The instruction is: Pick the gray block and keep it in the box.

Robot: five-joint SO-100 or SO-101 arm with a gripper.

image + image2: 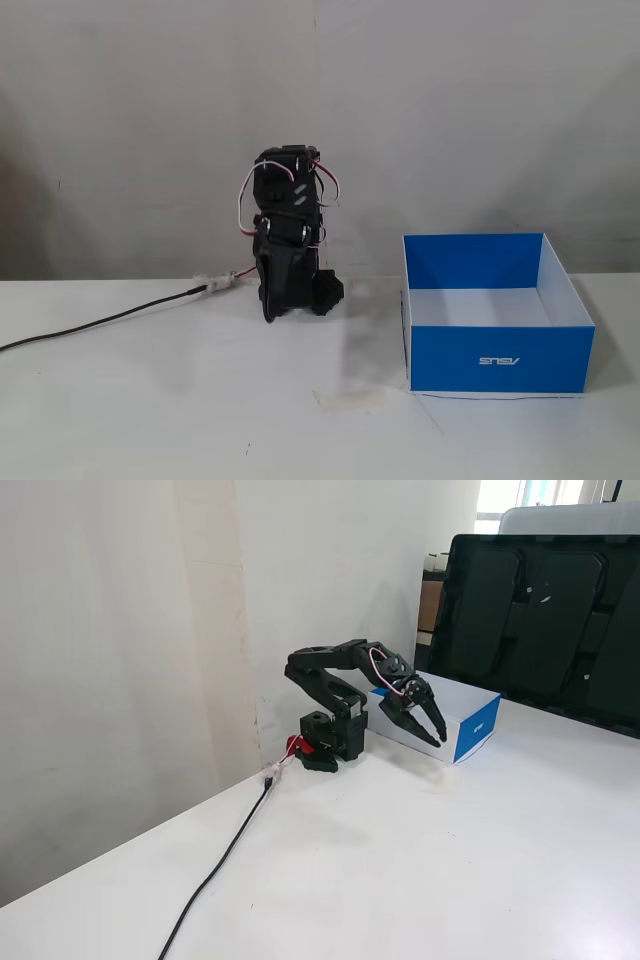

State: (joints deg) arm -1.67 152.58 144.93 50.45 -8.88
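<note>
In a fixed view a black cable [90, 322] is lying on the white bench [200, 410] at the far left and is running right toward the arm [288, 240]. The arm is folding down low over its base, and here the tool is pointing toward the camera, so its fingers cannot be told apart. In the other fixed view the same cable [225, 852] is going from the near left up to the base [330, 742], which is standing close to the wall. From there the arm is reaching right and down, and the tool [434, 733] is hanging above the bench with its two fingers spread apart and nothing between them. The tool is showing in front of the near side of the box [455, 717]. In the first fixed view the box [497, 358] is sitting on the bench to the right of the arm, well apart from it, with blue walls, a white inside and a small white logo upside down on its near wall. The gray block is not showing in either view; the part of the box floor that can be seen is bare white.
</note>
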